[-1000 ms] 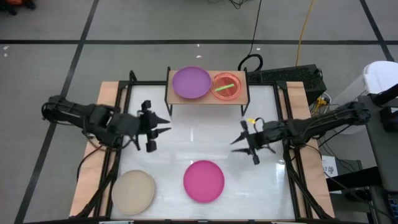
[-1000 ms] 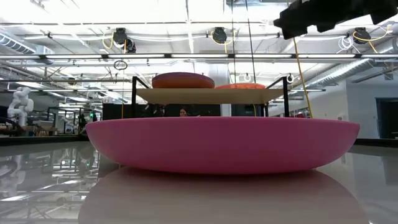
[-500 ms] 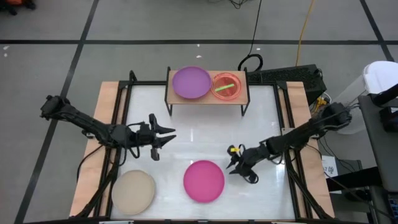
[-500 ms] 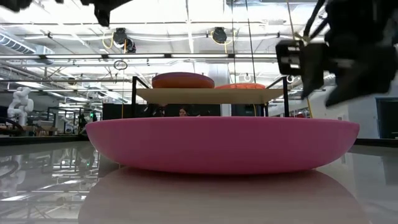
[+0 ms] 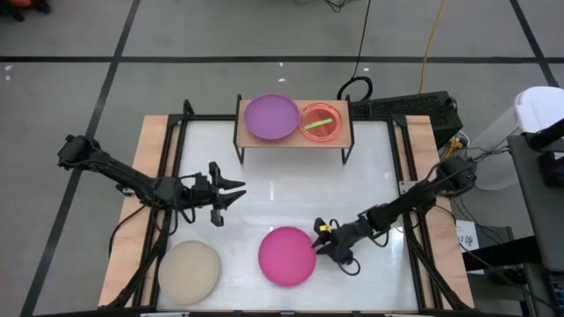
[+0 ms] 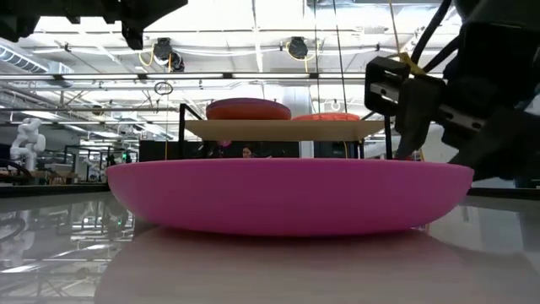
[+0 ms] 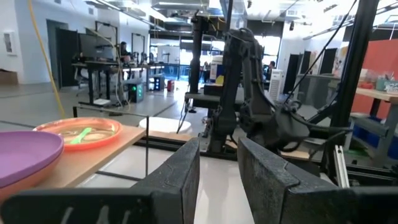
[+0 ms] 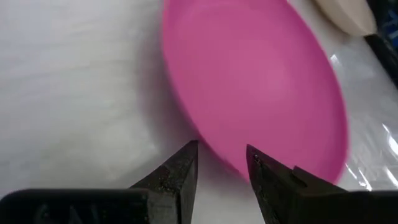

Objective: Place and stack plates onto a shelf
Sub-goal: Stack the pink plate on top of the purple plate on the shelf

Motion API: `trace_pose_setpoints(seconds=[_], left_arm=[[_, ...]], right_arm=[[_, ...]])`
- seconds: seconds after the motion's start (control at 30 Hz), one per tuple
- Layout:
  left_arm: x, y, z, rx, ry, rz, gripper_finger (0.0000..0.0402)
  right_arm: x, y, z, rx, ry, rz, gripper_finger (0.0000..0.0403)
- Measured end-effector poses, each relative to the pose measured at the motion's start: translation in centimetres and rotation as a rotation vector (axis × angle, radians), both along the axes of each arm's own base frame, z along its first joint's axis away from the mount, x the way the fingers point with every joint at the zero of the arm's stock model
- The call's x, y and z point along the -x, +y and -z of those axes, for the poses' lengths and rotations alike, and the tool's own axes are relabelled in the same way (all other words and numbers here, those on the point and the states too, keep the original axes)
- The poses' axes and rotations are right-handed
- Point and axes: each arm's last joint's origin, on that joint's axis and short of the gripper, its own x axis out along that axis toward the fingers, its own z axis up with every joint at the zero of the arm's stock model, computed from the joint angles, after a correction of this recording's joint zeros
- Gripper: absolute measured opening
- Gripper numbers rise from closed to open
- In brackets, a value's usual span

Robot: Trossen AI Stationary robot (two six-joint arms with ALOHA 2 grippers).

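Right now I have the right gripper [image 5: 319, 244] down low at the near-right edge of the magenta plate [image 5: 286, 256], which lies flat on the white table [image 5: 379, 158] toward the front, with the beige plate [image 5: 188, 270] well apart to its left. Through the right wrist camera the two fingers [image 8: 180, 169] stand parted with the plate's rim already running into the gap between them, but the claw is open and holding nothing. My left gripper [image 5: 231, 191] waits above the table left of centre, its fingers spread as well. On the shelf [image 5: 345, 135] at the back, the purple plate [image 5: 271, 116] sits on the left half and a translucent orange plate [image 5: 321, 121] with a green strip in it sits on the right. I judge the magenta plate to be light, stiff plastic with a shallow upturned lip; it looks smooth and the table is glossy, so it is likely to skid away if I push rather than pinch. The rim is the only place to take it, one finger over the lip and one under the outer curve, and I would expect it to droop from a single-edge hold.
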Motion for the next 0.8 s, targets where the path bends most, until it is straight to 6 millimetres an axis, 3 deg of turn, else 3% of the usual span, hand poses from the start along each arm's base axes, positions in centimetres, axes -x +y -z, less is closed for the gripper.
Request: trace_pose_setpoints(seconds=[0.3, 0.4, 0.57, 0.8], left_arm=[[0.0, 0.0, 0.0, -0.001, 0.001, 0.0, 0.0115], [0.0, 0.0, 0.0, -0.002, 0.002, 0.0, 0.0115], [0.0, 0.0, 0.0, -0.002, 0.002, 0.0, 0.0115], [0.0, 0.0, 0.0, -0.002, 0.003, 0.0, 0.0115]], right_arm=[[-1.5, 1.5, 1.5, 0.099, -0.007, 0.017, 0.0116], [-1.5, 1.6, 1.4, 0.145, -0.027, 0.014, 0.0089], [-1.2, 1.5, 0.4, 0.165, -0.052, 0.001, 0.001], [-1.2, 0.9, -3.2, 0.258, -0.222, 0.046, 0.0003]])
